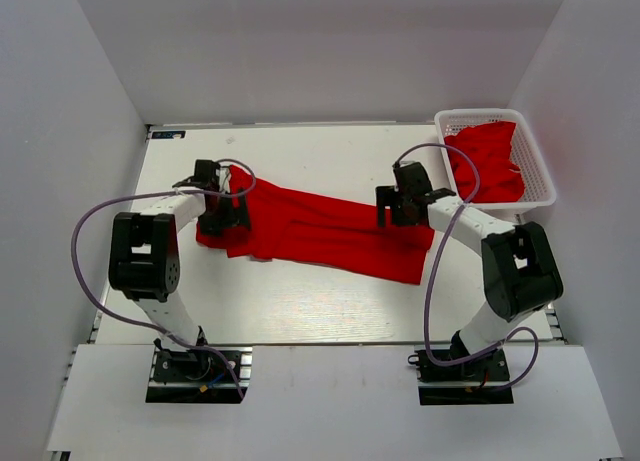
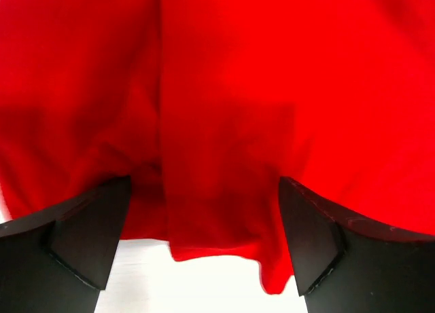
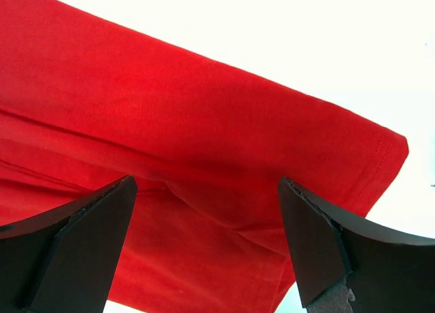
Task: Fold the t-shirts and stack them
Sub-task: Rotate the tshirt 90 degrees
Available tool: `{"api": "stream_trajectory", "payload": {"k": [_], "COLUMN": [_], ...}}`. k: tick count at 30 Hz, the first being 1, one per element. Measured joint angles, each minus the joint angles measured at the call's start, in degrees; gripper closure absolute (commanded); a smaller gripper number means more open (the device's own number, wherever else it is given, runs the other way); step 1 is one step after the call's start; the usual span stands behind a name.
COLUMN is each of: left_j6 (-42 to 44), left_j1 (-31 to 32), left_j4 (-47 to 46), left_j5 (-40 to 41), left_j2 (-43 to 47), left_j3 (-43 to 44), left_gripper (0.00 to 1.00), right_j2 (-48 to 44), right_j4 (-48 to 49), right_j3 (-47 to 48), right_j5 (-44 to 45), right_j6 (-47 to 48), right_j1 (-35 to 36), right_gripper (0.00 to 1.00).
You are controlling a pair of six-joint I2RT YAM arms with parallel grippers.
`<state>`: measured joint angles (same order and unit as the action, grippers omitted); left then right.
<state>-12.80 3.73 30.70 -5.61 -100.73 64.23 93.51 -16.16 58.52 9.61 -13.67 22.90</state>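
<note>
A red t-shirt (image 1: 320, 231) lies folded into a long band across the middle of the table, from the left arm to the right arm. My left gripper (image 1: 222, 213) is open over its left end, where the cloth (image 2: 224, 109) is bunched in folds with a ragged hem between the fingers (image 2: 88, 235). My right gripper (image 1: 398, 209) is open over the shirt's right end (image 3: 204, 143), above a fold line near the hemmed corner. Neither gripper holds cloth. More red shirts (image 1: 488, 161) lie in the basket.
A white lattice basket (image 1: 538, 171) stands at the table's back right corner, close to the right arm. White walls enclose the table on three sides. Bare white table (image 1: 300, 306) lies in front of the shirt.
</note>
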Motion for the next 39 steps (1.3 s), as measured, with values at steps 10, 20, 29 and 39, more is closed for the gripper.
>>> {"api": "stream_trajectory", "payload": {"k": [10,20,29,39], "left_j6": [-1.86,0.59,1.4,-7.58], "left_j1": [1.07,1.42,3.43,9.11], "left_j4": [-0.26,3.15,-3.58,-19.12], "left_j5": [1.77,2.08,-9.16,-14.38], "left_j2": [-5.66,-28.89,-51.87,-57.07], "left_j3": [4.28,37.68,71.97,74.1], "left_gripper": [0.0,0.0,0.0,0.0], "right_j2": [7.56,-1.33,-1.73,9.86], "right_j4": [-0.44,8.98,13.27,6.03], "right_j3": [1.36,-10.47,-15.04,-2.36], "right_j5": [1.99,-11.28,-42.69,-52.89], "right_j6": [-2.47,-0.26,7.52,15.85], "right_j1": [-0.04,0.02,9.55,21.03], "right_gripper": [0.1,0.1,0.1,0.1]}}
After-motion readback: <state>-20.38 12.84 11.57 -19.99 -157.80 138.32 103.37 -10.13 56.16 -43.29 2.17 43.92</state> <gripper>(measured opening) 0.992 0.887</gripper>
